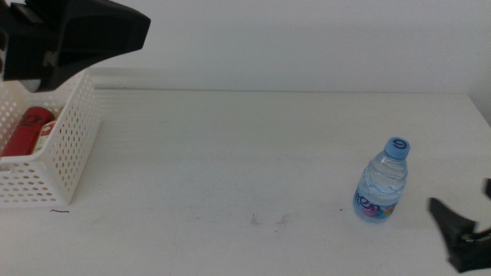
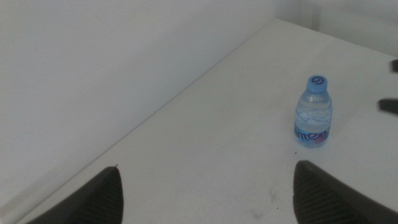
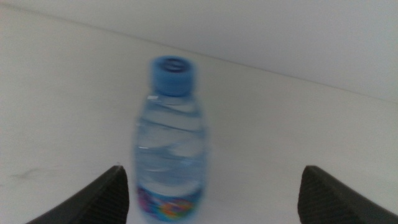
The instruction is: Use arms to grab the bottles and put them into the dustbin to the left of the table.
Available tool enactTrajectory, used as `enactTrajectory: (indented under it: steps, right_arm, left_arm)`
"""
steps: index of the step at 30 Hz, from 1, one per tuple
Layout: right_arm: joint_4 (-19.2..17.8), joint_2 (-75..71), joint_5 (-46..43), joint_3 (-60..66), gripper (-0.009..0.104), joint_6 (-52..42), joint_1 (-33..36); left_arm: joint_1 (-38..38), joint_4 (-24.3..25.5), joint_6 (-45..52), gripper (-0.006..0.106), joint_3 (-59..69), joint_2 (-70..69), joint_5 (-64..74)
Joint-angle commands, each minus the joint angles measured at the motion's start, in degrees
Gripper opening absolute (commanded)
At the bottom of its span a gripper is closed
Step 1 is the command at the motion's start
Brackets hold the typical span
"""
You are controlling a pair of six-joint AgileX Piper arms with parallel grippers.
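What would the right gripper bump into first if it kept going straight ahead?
Most likely the water bottle. It stands upright on the table, between the lines of the right gripper's open jaws, with nothing in between. How far off it is can't be told.

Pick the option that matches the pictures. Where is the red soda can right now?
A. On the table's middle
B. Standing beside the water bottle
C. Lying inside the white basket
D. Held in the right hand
C: the red soda can lies inside the white perforated basket at the table's left, while the water bottle stands alone near the right hand.
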Motion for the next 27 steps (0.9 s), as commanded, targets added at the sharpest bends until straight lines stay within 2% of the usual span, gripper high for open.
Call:
enactTrajectory:
  steps: [1,4,12,14,21,27]
  right_arm:
    - [-0.79,7.28,-8.71,-0.11,0.082,-1.37,3.00]
    - [-0.45,16.56,-17.26,-0.11,0.082,-1.37,6.07]
    - [-0.29,36.11,-36.99,-0.11,0.082,-1.37,6.07]
    - [1.22,40.28,-41.78,-0.69,0.082,-1.37,6.07]
    - [5.89,50.48,-45.36,-4.76,0.082,-1.37,6.07]
    - [6.16,54.38,-45.36,-9.24,0.081,-1.37,6.07]
  left_arm:
    - [-0.12,0.18,-0.26,0.094,-0.09,-0.15,-0.77]
    - [-0.12,0.18,-0.26,0.094,-0.09,-0.15,-0.77]
    - [-0.12,0.18,-0.26,0.094,-0.09,-0.15,-0.77]
    - [-0.12,0.18,-0.26,0.094,-0.09,-0.15,-0.77]
    - [-0.12,0.18,-0.26,0.094,-0.09,-0.15,-0.77]
    - [-0.12,0.18,-0.26,0.094,-0.09,-0.15,-0.77]
